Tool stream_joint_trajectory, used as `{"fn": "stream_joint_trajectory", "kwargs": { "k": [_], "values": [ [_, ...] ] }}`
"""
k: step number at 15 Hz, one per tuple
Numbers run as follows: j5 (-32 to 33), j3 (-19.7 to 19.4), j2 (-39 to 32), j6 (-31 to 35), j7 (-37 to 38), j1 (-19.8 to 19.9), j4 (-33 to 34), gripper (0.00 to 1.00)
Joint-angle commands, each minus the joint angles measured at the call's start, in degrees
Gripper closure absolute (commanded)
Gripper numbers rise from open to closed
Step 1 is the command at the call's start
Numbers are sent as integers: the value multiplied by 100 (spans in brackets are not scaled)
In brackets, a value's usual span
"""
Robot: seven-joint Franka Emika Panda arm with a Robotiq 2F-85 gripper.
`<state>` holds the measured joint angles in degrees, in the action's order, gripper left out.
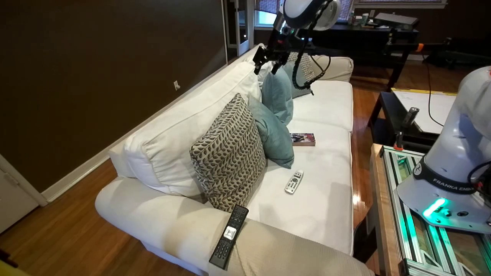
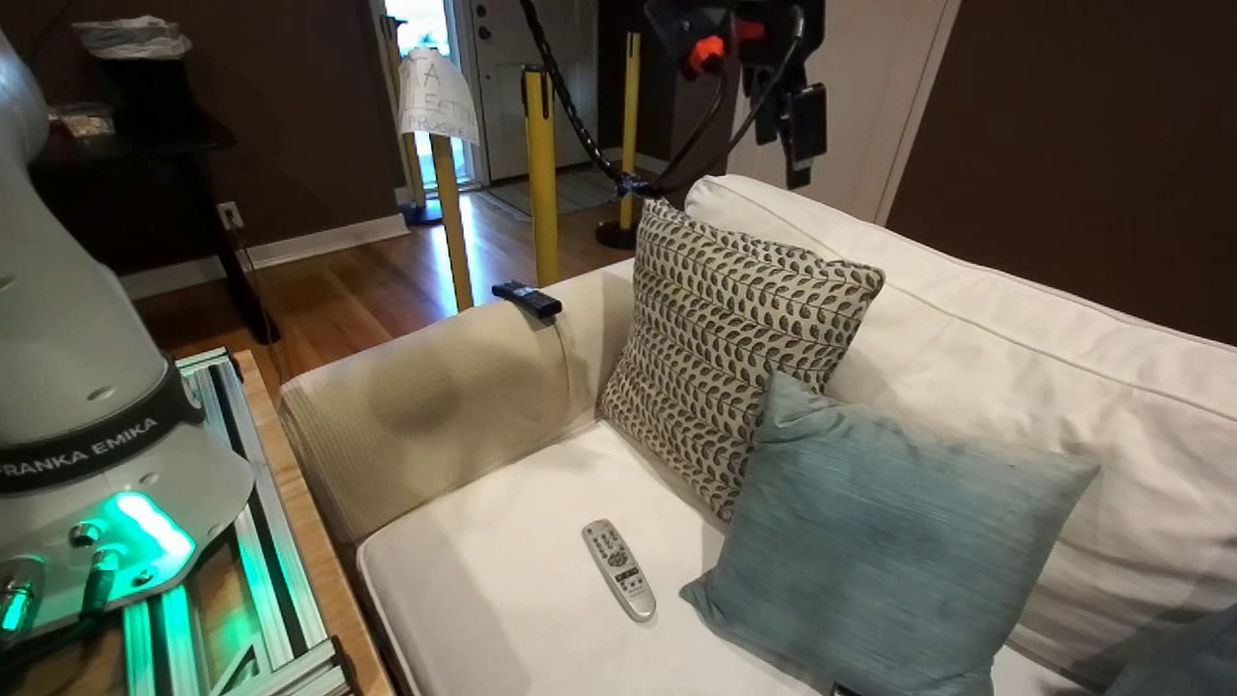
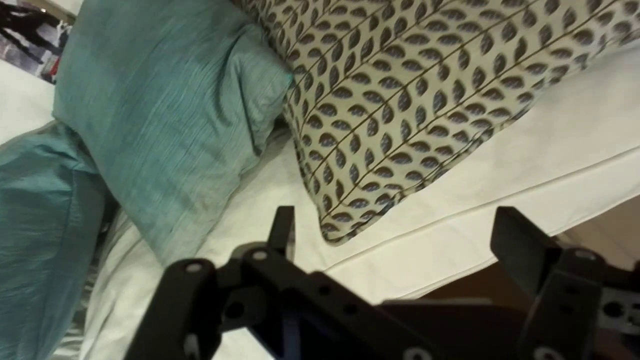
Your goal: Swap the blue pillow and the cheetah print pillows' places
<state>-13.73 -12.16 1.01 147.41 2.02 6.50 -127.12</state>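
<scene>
The blue pillow (image 2: 889,551), plain and teal, sits tilted on the white seat cushion (image 2: 464,599); in an exterior view it overlaps the cheetah print pillow (image 2: 734,338), which leans at its 11 o'clock and bears rows of small dark leaf-shaped marks on cream cloth. A silver remote (image 2: 618,570) lies face up at the blue pillow's 9 o'clock, and a dark remote (image 2: 527,302) rests on the armrest (image 2: 445,387) at the cheetah print pillow's 9 o'clock. The end effector (image 3: 395,225) has its jaws spread wide apart: in the wrist view, a corner of the cheetah print pillow appears beyond the gap, with the blue pillow toward 10 o'clock. In an exterior view its fingers (image 2: 800,145) hang above the cheetah print pillow, apart from it, at 12 o'clock. In an exterior view, another teal pillow (image 1: 277,96) leans at the blue pillow's 12 o'clock, and a book-like item (image 1: 305,139), partly hidden, lies just beside the blue pillow at 3 o'clock. Farther out, at the seat cushion's 3 o'clock, the arm's base (image 1: 441,191), lit green, stands on a wood-edged bench (image 1: 383,199).
</scene>
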Motion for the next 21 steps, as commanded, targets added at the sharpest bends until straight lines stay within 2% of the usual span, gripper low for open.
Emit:
{"fn": "stream_joint_trajectory", "kwargs": {
  "k": [1,5,12,16,17,18,21],
  "values": [
    [-391,19,475,-1268,-991,124,-118,0],
    [714,113,684,-2167,-258,258,-54,0],
    [1991,374,1051,-2177,686,273,-207,0],
    [2365,508,1263,-2135,1075,278,-341,0],
    [2387,519,1287,-2031,1116,277,-397,0],
    [2187,457,1050,-2115,889,247,-122,0],
    [2233,490,1149,-2112,967,250,-212,0]
  ]
}}
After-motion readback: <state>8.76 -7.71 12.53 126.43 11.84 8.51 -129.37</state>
